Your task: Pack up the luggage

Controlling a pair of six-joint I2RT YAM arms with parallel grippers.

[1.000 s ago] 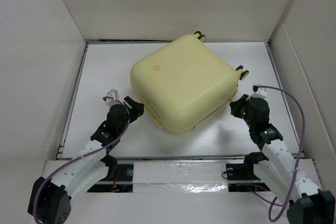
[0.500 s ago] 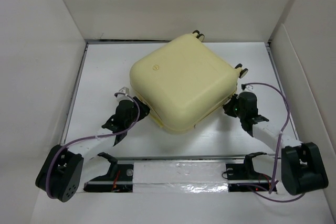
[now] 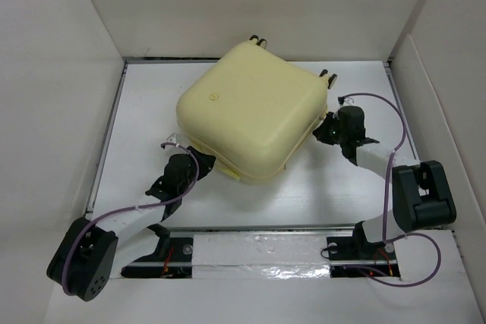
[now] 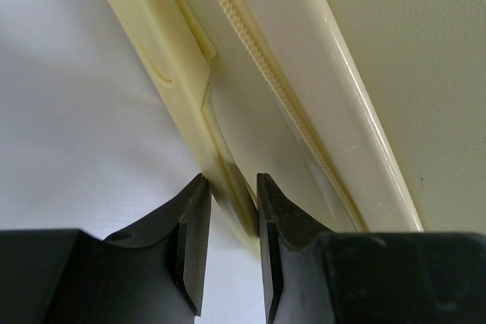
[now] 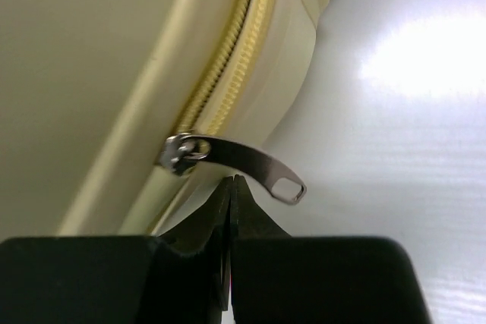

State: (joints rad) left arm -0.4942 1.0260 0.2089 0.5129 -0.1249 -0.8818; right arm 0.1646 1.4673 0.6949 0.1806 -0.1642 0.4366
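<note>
Left gripper (image 4: 230, 191) is narrowed onto the raised side handle (image 4: 178, 66) of the large pale yellow hard-shell suitcase (image 3: 247, 115), which lies zipped and skewed on the white table (image 3: 140, 111). I see the right gripper (image 5: 231, 186) closed and empty, its tips just under the silver metal zipper pull (image 5: 239, 158).

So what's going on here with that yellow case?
Two robot arms are working on a closed pale yellow suitcase lying on a white table. The left hand pinches a raised lip on its side. The right hand, shut, sits just under the metal zipper pull without gripping it.
</note>
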